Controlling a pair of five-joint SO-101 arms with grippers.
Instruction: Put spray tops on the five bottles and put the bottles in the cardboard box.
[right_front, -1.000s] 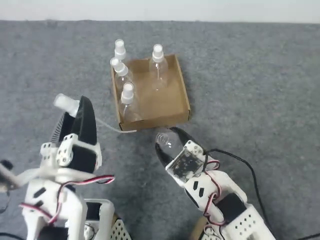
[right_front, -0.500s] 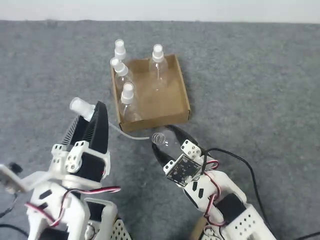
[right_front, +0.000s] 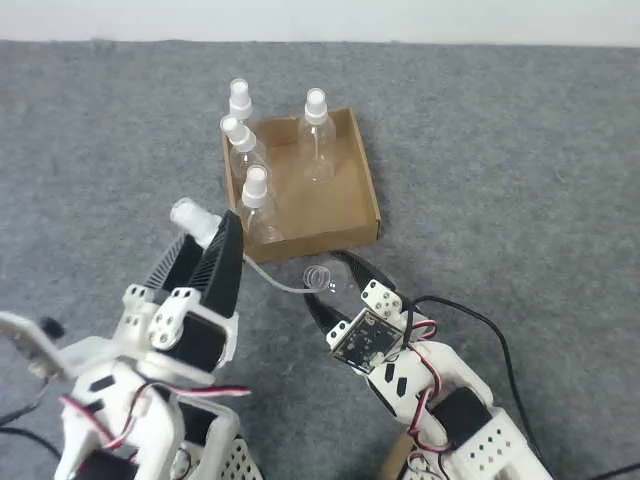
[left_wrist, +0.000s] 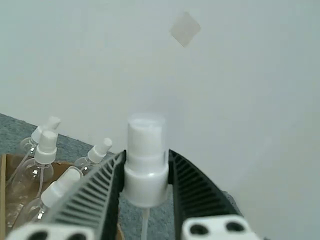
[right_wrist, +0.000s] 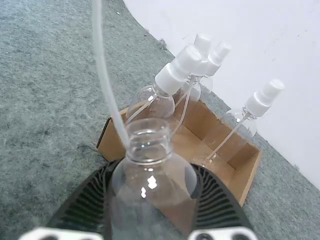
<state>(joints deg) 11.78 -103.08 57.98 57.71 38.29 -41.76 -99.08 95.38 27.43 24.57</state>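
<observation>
At 8 o'clock from the box, seen from above, the left gripper (right_front: 213, 235) is closed on the collar of the last spray top (left_wrist: 146, 160). The top is held off the carpet with its nozzle pointing away from the arm. Its tube (right_front: 275, 283) trails toward 4 o'clock and meets the mouth of the one uncapped bottle (right_wrist: 150, 170). Whether the tip has gone inside the neck cannot be told. That bottle sits at 6 o'clock from the box, just beside its near wall, clamped between the fingers of the right gripper (right_front: 331, 283). Four capped bottles (right_front: 316, 140) stand at the box (right_front: 367, 175): three along its 9 o'clock side and one near 12 o'clock. The farthest of the three may stand inside or just behind the corner.

Judged progress: four of the five bottles are finished and placed. What remains is threading the tube, seating and fastening the top, then boxing the fifth bottle.

Materials:
- **Spray top:** white, cylindrical, smooth plastic with a wider collar.
- **Tube:** thin, translucent and flexible, bowed along its length.
- **Bottles:** clear, glossy plastic with rounded shoulders and ridged necks.
- **Gripper fingers:** black, with ribbed inner faces.
- **Box:** a shallow, open tray of brown cardboard.
- **Carpet (right_front: 500, 150):** grey, matte and felt-like.
</observation>
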